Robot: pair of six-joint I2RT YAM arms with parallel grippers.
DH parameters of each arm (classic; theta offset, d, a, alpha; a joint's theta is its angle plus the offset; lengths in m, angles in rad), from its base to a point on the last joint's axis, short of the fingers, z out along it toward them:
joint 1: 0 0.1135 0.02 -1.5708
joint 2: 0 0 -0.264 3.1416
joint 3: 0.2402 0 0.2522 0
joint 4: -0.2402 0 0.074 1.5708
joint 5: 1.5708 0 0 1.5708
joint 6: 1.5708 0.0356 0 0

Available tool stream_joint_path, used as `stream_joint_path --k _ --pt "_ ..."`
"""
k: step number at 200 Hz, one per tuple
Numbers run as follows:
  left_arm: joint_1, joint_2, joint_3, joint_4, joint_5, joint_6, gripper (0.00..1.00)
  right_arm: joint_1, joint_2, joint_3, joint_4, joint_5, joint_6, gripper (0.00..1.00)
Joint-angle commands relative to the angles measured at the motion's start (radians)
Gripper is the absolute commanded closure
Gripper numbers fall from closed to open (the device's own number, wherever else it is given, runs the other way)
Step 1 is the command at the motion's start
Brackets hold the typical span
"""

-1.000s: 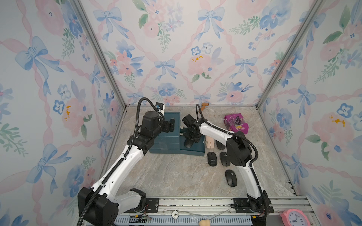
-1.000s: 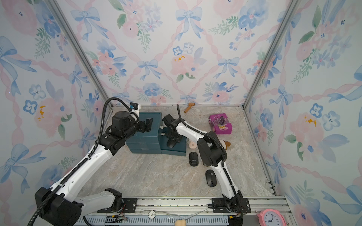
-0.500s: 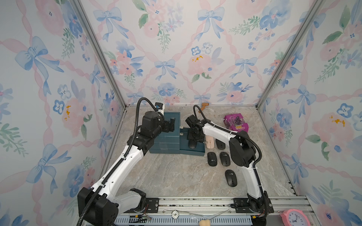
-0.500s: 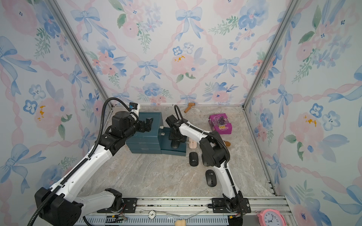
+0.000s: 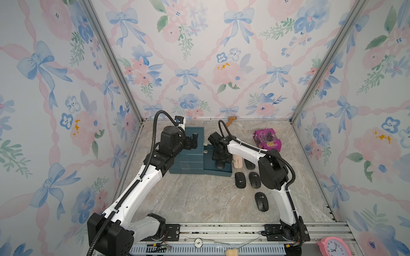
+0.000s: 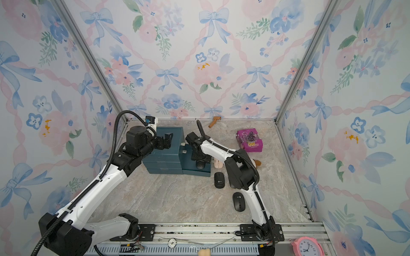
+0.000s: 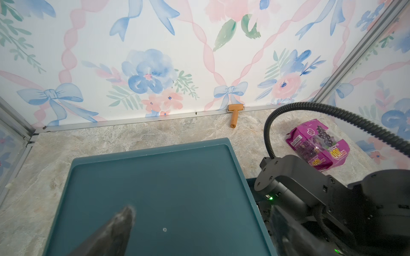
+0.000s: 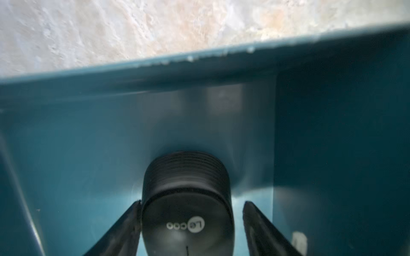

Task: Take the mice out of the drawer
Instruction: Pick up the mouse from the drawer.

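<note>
A teal drawer point(image 5: 218, 173) stands pulled out of the teal cabinet point(image 5: 188, 164). One black mouse point(image 8: 187, 208) lies inside it, also in both top views point(image 5: 219, 165) point(image 6: 200, 165). My right gripper point(image 8: 192, 202) reaches down into the drawer and is open astride that mouse: one finger point(image 8: 124, 226) touches its side, and there is a gap at the other. Outside on the table lie a pale pink mouse point(image 5: 236, 161) and several black mice point(image 5: 240, 180) point(image 5: 254, 180) point(image 5: 261, 201). My left gripper point(image 5: 193, 140) hovers open over the cabinet top point(image 7: 155, 177), holding nothing.
A purple snack bag point(image 5: 267, 139) lies at the back right. A wooden roller point(image 5: 230, 120) rests against the back wall. A brown plush point(image 6: 256, 163) sits behind my right arm's elbow. A pink clock point(image 5: 332, 246) stands on the front rail. Patterned walls close in three sides.
My right gripper has shifted slightly toward the right inside the drawer, over the black mouse. The left arm has stayed where it was.
</note>
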Motion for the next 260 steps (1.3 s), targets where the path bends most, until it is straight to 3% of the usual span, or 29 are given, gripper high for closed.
stream_joint_path --k 1,79,136,204,260 --pt "0.008 -0.027 0.007 0.005 -0.008 -0.019 0.02 0.009 0.031 0.007 -0.054 0.042 0.021 0.30" --pt "0.007 -0.009 0.017 0.005 0.025 -0.028 0.02 0.009 -0.111 -0.016 0.021 0.057 -0.024 0.40" --pt "0.006 0.014 0.029 0.007 0.076 -0.019 0.02 0.011 -0.267 -0.062 0.040 0.080 -0.091 0.42" --pt "-0.032 0.089 0.089 0.006 0.342 0.067 0.02 0.011 -0.474 -0.231 0.051 0.044 -0.210 0.42" --pt "-0.120 0.164 0.145 0.007 0.318 0.133 0.02 0.036 -0.647 -0.430 0.036 -0.009 -0.292 0.41"
